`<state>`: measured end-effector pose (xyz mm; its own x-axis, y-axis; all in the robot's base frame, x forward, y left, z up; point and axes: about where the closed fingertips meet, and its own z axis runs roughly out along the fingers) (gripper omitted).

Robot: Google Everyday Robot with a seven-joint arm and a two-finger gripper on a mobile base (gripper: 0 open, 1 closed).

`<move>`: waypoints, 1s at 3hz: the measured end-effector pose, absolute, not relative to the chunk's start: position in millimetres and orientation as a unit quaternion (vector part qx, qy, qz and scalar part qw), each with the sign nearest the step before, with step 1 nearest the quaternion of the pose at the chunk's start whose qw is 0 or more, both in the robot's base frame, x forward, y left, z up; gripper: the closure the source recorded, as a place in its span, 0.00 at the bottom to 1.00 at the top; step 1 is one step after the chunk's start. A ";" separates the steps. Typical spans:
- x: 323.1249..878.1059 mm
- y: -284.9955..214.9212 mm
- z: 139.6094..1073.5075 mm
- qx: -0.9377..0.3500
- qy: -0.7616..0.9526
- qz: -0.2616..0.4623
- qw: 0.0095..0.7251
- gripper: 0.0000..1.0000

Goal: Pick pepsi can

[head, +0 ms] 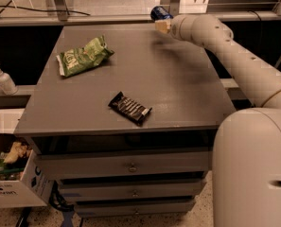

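Observation:
The pepsi can (159, 12) is a small dark blue can at the far edge of the grey table (178, 79), tipped on its side in my grasp. My gripper (161, 21) is at the end of the white arm that reaches in from the right, and it is shut on the can, holding it a little above the table's back right part. Only a tan fingertip (163, 27) shows below the can; the rest of the fingers are hidden behind the wrist.
A green chip bag (83, 56) lies at the table's left. A black snack bar wrapper (129, 108) lies near the front edge. Drawers sit under the table. A soap bottle (4, 78) and a cardboard box (12, 178) stand at the left.

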<state>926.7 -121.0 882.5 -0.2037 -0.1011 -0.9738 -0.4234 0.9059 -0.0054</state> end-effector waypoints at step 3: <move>789.5 -133.7 914.7 -0.268 0.755 0.242 0.548 1.00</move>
<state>789.5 -133.7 914.7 -0.2557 -0.1392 -0.9567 -0.6689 0.7399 0.0711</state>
